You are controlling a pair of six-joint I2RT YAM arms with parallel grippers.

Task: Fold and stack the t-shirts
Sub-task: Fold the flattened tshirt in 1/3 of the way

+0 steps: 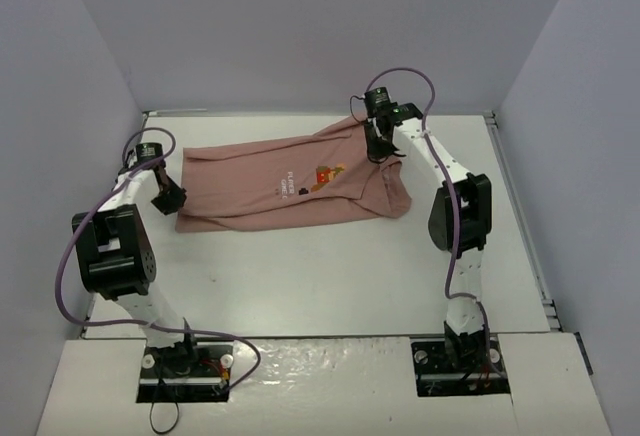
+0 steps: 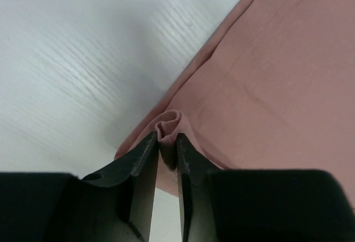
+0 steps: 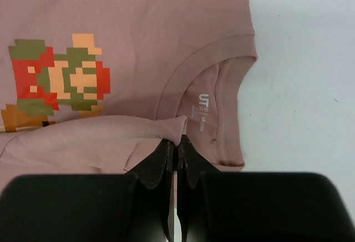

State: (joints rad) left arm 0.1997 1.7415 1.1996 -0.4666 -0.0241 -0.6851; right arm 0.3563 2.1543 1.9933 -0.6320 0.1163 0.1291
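One dusty-pink t-shirt (image 1: 270, 191) lies partly folded across the back of the white table, its pixel graphic (image 1: 327, 174) facing up. At the shirt's left edge, my left gripper (image 1: 168, 199) pinches a small fold of the hem between narrowly parted jaws (image 2: 167, 142); the pink cloth (image 2: 277, 75) spreads to the right. My right gripper (image 1: 378, 148) is at the shirt's right end, shut on a folded-over edge of cloth (image 3: 178, 145) next to the collar (image 3: 222, 109). The graphic (image 3: 58, 78) sits to its left.
The white table (image 1: 300, 276) is boxed in by grey walls on the left, back and right. A raised rail (image 1: 520, 216) runs along the table's right side. Both arm bases (image 1: 185, 361) sit at the near edge.
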